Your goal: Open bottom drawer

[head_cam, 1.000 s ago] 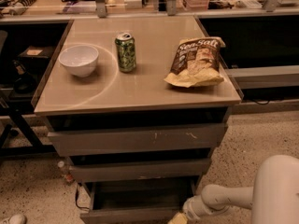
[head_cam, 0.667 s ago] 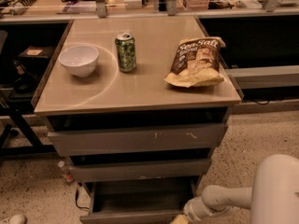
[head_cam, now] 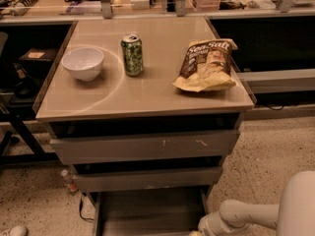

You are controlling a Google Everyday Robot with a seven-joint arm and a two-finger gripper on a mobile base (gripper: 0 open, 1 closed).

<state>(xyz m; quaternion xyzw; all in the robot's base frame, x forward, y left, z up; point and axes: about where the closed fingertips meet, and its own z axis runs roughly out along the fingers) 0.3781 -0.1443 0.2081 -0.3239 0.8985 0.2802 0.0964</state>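
Camera view: shallow grey bottom drawer [head_cam: 147, 213] stands open; my gripper [head_cam: 196, 232] near-right of it, grip state untellable; next, back off.

A white bowl [head_cam: 82, 63], a green-patterned can [head_cam: 132, 54] and a brown-and-yellow chip bag [head_cam: 206, 65] stand out against the tan bench [head_cam: 147, 100]. Below, the bottom drawer [head_cam: 147, 213] is plain grey, with my cream-white pincer [head_cam: 197, 232] at its right corner.

The words "Sea Salt" stand printed on the chip bag [head_cam: 205, 65].
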